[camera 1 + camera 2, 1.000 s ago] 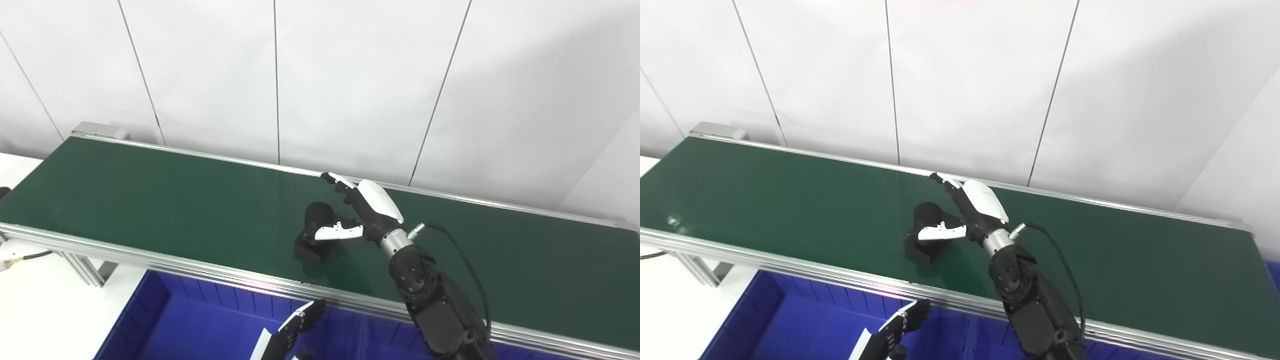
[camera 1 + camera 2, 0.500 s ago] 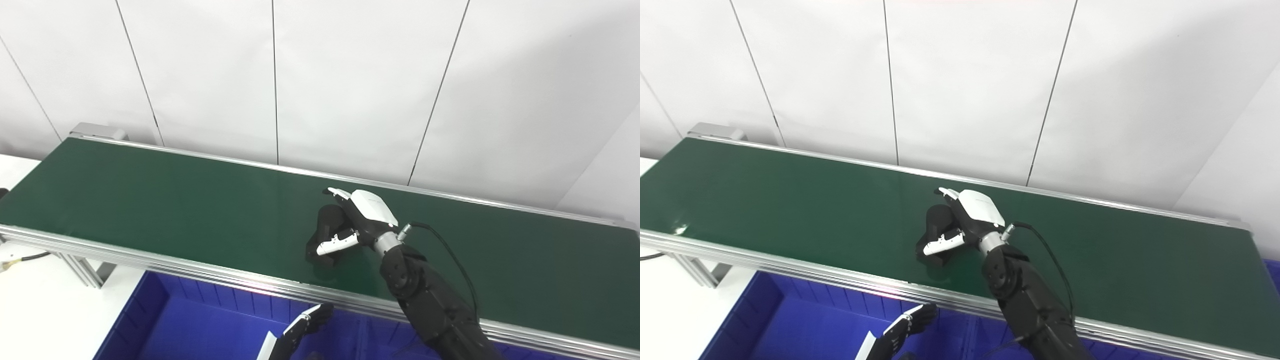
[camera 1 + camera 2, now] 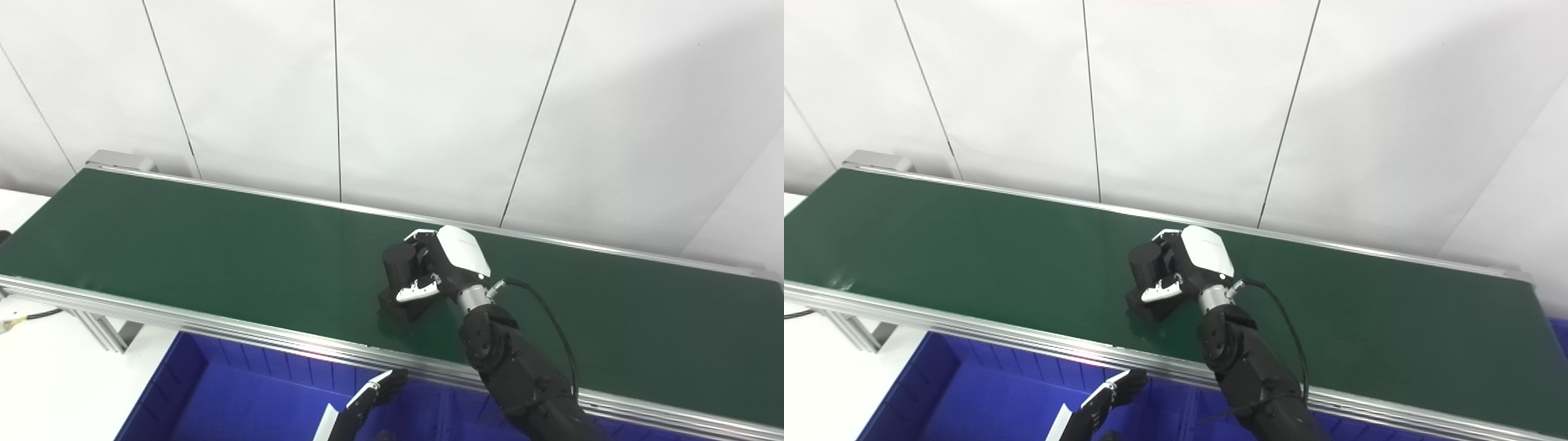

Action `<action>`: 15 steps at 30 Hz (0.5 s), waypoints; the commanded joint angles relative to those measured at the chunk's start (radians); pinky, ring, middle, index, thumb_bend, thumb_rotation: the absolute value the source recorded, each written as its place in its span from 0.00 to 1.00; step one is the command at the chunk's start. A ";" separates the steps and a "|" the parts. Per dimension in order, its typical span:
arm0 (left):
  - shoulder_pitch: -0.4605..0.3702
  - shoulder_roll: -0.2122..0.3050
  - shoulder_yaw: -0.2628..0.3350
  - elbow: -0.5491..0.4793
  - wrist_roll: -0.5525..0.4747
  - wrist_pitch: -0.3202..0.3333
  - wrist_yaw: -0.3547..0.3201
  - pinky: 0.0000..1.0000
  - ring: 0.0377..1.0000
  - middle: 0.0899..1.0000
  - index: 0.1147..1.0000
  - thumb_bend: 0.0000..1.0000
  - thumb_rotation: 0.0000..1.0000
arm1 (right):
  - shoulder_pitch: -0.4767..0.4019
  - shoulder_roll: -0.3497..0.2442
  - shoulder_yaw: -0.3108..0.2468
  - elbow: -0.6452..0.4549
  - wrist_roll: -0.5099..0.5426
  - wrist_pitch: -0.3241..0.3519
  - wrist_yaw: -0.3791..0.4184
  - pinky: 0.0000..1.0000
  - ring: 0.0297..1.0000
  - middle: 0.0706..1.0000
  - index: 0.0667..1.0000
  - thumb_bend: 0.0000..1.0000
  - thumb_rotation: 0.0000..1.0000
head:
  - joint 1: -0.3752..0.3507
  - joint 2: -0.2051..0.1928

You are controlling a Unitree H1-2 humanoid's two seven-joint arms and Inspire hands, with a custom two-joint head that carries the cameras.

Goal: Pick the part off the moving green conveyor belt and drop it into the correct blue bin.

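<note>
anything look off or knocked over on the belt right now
Nothing stands out. The one black part sits on the green conveyor belt, and the right hand has its fingers wrapped around the part's upper end. The left hand waits low over the blue bin. No spill or damage shows.

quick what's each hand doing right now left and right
Left hand: holds nothing, fingers extended over the blue bin.
Right hand: fingers closed around the black part on the green conveyor belt.
</note>
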 commanded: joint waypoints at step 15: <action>-0.015 -0.012 0.004 -0.011 -0.029 -0.041 0.003 0.85 0.84 0.82 0.82 0.69 1.00 | -0.008 0.002 0.013 -0.016 -0.008 -0.075 -0.141 0.40 0.46 0.42 0.48 0.52 0.00 | -0.006 -0.013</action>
